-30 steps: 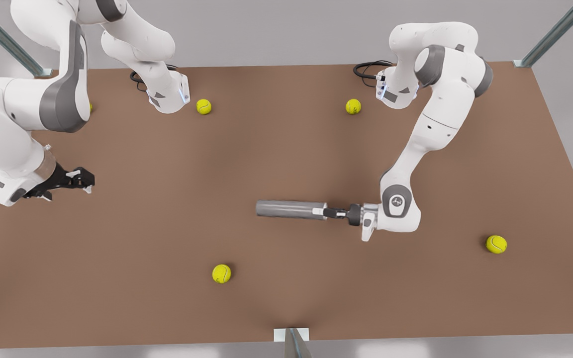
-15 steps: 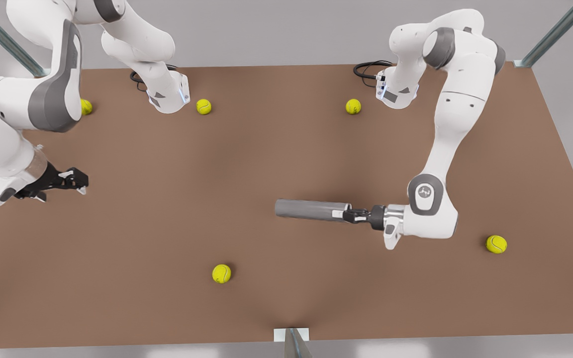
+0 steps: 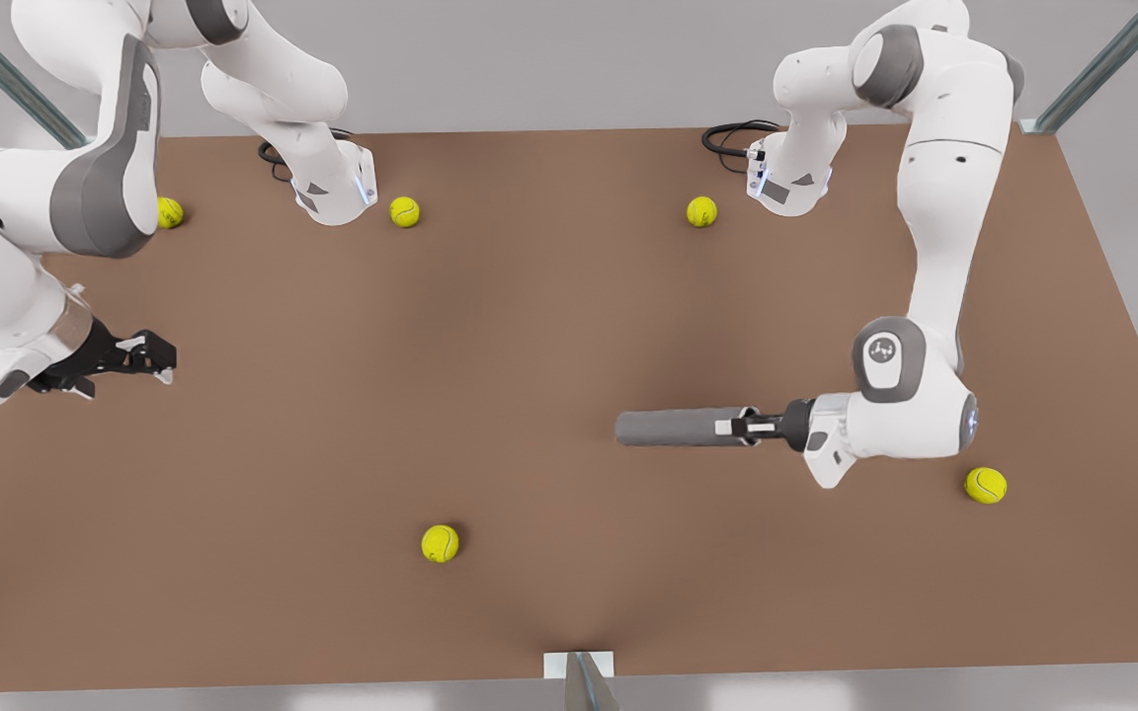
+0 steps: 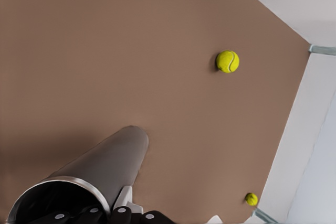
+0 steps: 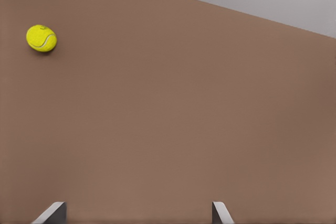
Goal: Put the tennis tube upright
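One tennis tube, five tennis balls and two arms share a single flat, matte brown table [image 3: 549, 326].

Nearest the front view's camera lies a fuzzy yellow ball [image 3: 440, 543], alone on the near stretch of table. A second ball [image 3: 985, 485] sits toward the front view's right, near the left arm's wrist.

The tennis tube [image 3: 678, 428] comes next, a slim grey cylinder with a dull metallic sheen. It lies on its side, running across the front view, right of the table's middle. The left hand [image 3: 742, 429] pinches its end nearer that arm; in the left wrist view the open mouth with its lighter rim [image 4: 58, 195] sits right against the dark fingers.

At the front view's left edge the right hand [image 3: 159, 360] hangs over the table, well apart from the tube, its fingers spread with nothing between them.

Farthest off, three balls lie along the back: one [image 3: 169, 212] beside the right arm's elbow, one [image 3: 404, 211] near a white arm base, one [image 3: 700, 211] near the other base.
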